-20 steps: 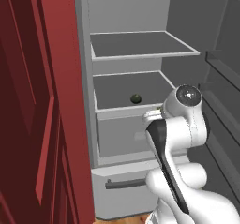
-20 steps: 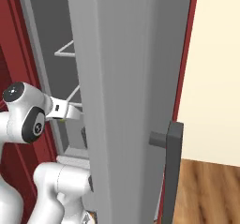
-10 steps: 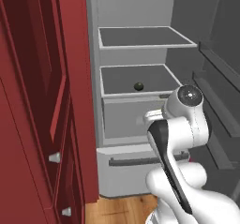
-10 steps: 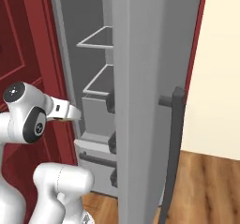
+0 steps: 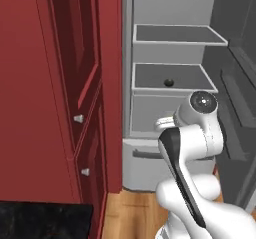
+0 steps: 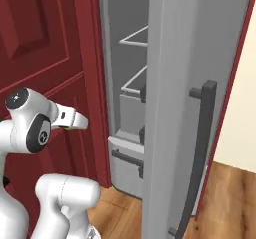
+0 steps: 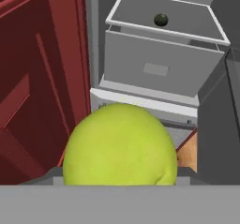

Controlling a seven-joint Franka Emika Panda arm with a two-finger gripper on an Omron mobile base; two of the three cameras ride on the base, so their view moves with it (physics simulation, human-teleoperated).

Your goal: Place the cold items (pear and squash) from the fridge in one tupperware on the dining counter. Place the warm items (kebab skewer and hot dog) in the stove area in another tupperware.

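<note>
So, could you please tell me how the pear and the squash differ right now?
The pear is yellow-green; the squash is dark green, almost black. The pear sits in the tool outside the fridge; the squash rests untouched on a fridge shelf. Both are smooth, rounded produce.

The pear [image 7: 120,144], a smooth yellow-green rounded fruit, is seen right at the fingers in the hand view, filling the space between them so that the tips are hidden behind it; it appears to be held there. The squash [image 7: 161,19], a small round dark green, almost black ball, is seen well beyond the fingers, resting on a grey shelf above a labelled drawer inside the fridge [image 7: 161,68]. The fridge, tall and grey with a pale grey interior, is seen with its door swung open, ahead of the fingers.
</note>
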